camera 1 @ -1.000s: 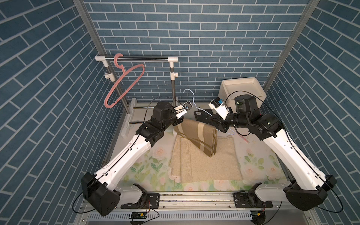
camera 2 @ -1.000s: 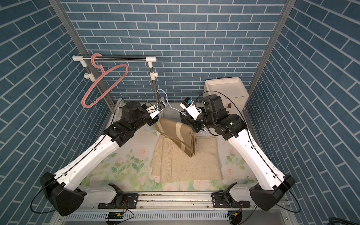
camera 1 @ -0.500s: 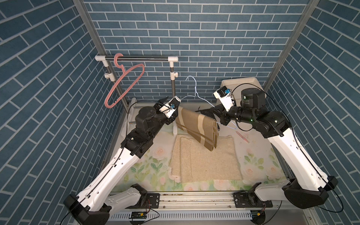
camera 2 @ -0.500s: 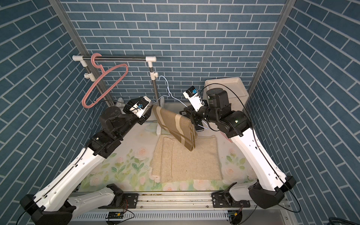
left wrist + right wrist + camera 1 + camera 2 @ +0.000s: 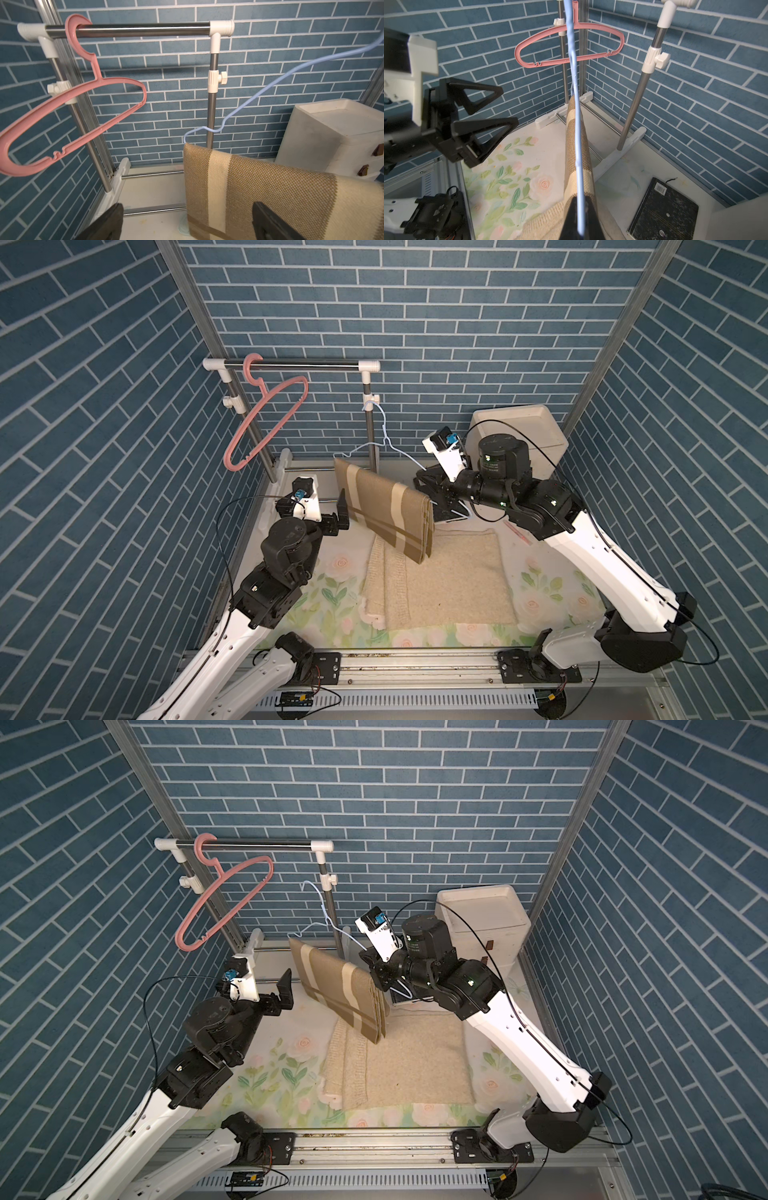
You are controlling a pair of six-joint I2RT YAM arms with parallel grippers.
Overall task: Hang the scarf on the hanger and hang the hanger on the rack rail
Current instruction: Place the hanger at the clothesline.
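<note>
A folded brown and cream striped scarf point(image 5: 386, 506) point(image 5: 340, 990) point(image 5: 259, 182) hangs draped over the bottom bar of a pale blue wire hanger point(image 5: 405, 456) point(image 5: 323, 907) point(image 5: 577, 135). My right gripper point(image 5: 428, 489) point(image 5: 374, 969) point(image 5: 580, 207) is shut on the hanger's wire at the scarf's right end and holds it in the air. The hanger's hook points up, close to the rack's right post. My left gripper point(image 5: 332, 510) point(image 5: 282, 990) point(image 5: 187, 209) stands open just left of the scarf, with nothing in it.
A pink plastic hanger point(image 5: 251, 357) hangs at the left end of the rack's steel rail point(image 5: 291, 364). A beige knit point(image 5: 449, 580) lies flat on the floral mat. A white drawer unit point(image 5: 519, 427) stands at the back right, with a black book point(image 5: 662, 207) before it.
My left gripper has opened, let go of the scarf and drawn back to the left. The right arm has raised the hanger with the scarf and carried it back towards the rack.
</note>
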